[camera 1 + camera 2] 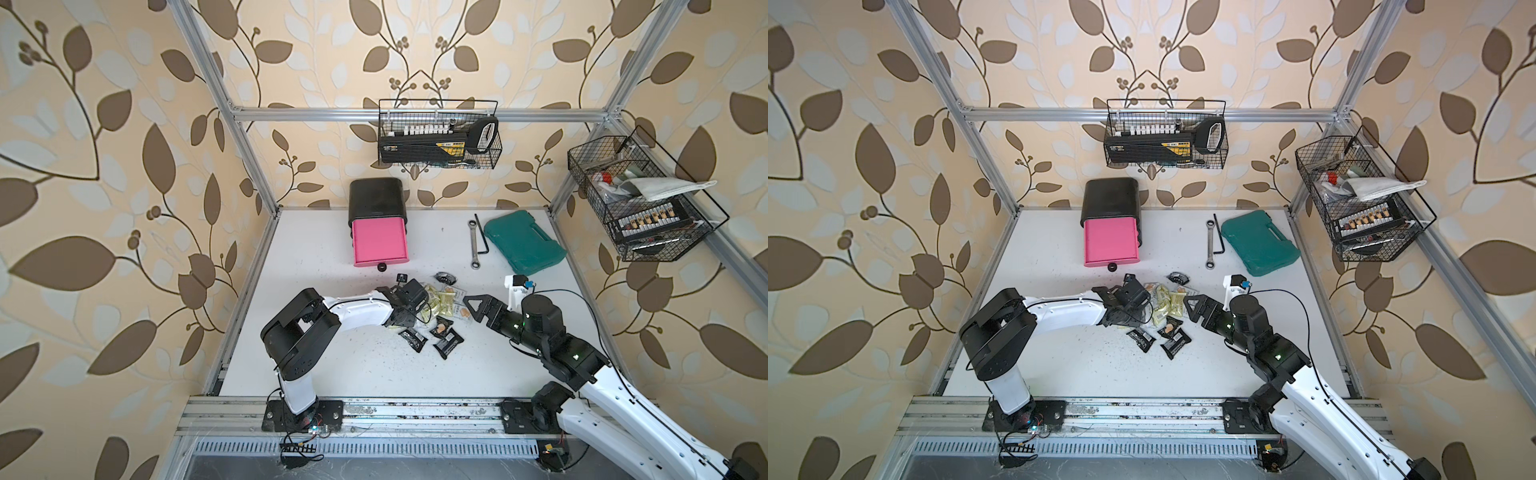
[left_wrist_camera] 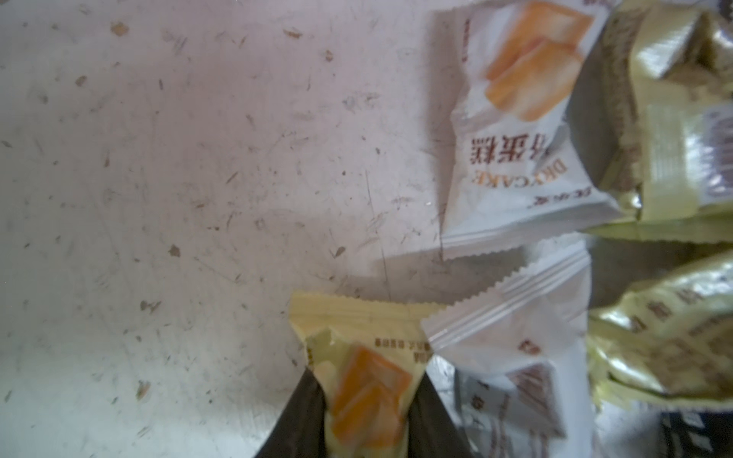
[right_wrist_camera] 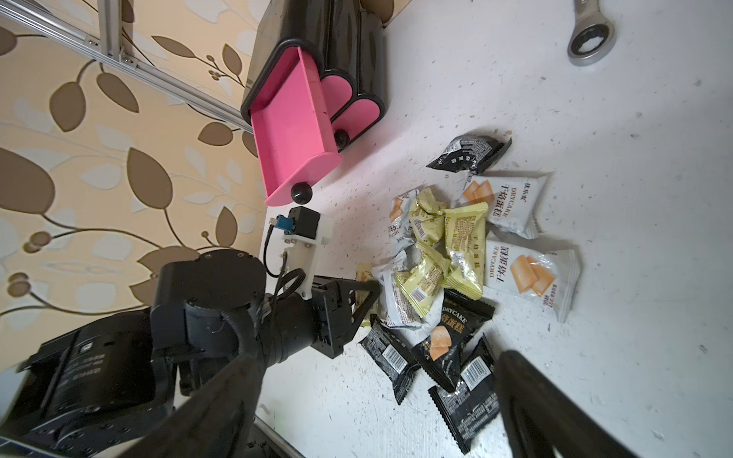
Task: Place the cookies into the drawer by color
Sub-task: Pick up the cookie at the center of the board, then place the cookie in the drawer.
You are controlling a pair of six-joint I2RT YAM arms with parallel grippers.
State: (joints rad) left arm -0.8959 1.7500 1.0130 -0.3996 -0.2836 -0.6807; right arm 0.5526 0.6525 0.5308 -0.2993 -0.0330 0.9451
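- Saw a white tabletop (image 1: 332, 365), scuffed and dotted with dark specks, boxed in by aluminium rails (image 1: 415, 113) and by cream wallpaper (image 1: 104, 166) with brown leaves.
- Found the drawer (image 1: 376, 199) at the back of the tabletop against the rear wall: a glossy black cabinet with rounded corners. Noted its top pink tray (image 1: 380, 243) pulled out toward the arms, with a round black knob (image 1: 381, 267) at the front and only bare pink floor showing in the right wrist view. Noted the two lower pink fronts (image 3: 345, 95) pushed in.
- Found the cookies (image 1: 440, 303) heaped mid-tabletop between the two arms, just in front of the open tray: flat crinkly packets with zigzag ends. Counted yellow-green ones (image 3: 464, 238) in the middle, white-silver ones (image 3: 531, 273) with a tan cake picture, and black ones (image 3: 448, 345) nearest the arms' bases.
- Saw the left pincer (image 2: 369, 382) closed against both sides of a yellow packet (image 2: 369, 400) at the heap's edge; could not tell whether that packet was off the surface.
- Saw the right pincer (image 1: 466, 308) spread wide and holding nothing, over the heap's other side.
- Noted a teal plastic case (image 1: 521, 241), a steel wrench (image 1: 473, 245) and a black hex key (image 1: 482, 237) at the back right.
- Noted a rear wire basket (image 1: 440, 133) with a black box and possibly a saw handle, and a side wire basket (image 1: 640, 199) with a folded grey cloth and a rack of small bits.
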